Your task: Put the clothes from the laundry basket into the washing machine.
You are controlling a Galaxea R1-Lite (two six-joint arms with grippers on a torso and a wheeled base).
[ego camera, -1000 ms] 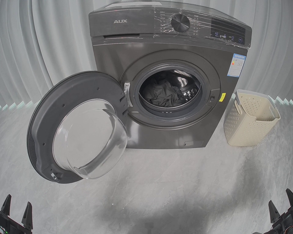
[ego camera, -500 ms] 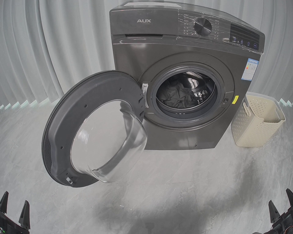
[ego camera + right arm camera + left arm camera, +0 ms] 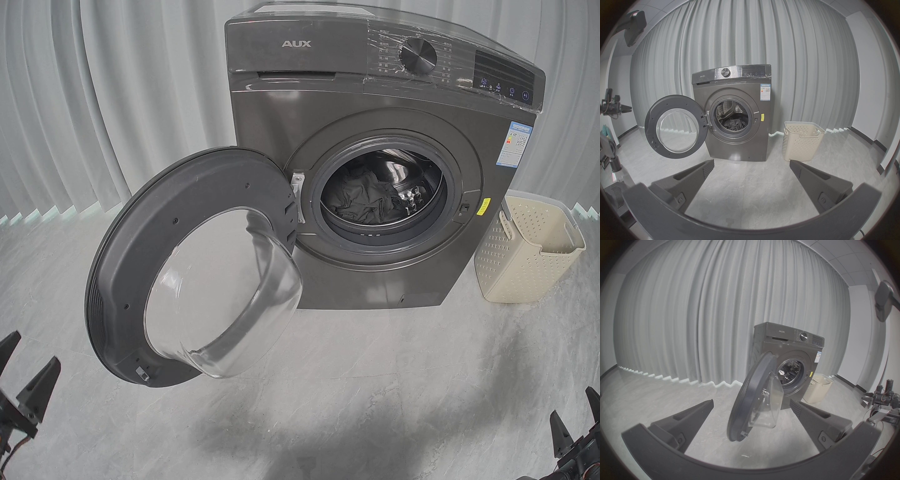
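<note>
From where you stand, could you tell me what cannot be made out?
Laundry basket floor: head and right wrist views, hidden by its own walls.
Dark clothes in the drum: head view, bunched, lower part behind the rim; count unclear.
Right gripper: cut off by the head view's edge.

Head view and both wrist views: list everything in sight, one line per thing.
washing machine: one, dark grey, standing on the floor against the curtain
door: one, dark grey ring with a clear bowl, swung wide open on the machine's left side
clothes: a dark grey heap, lying inside the drum
laundry basket: one, cream, perforated, on the floor right of the machine
curtain: pale grey, pleated, across the back wall
floor: light grey, marbled
left tool: black, open, low on the left
right tool: black, open, low on the right
</note>
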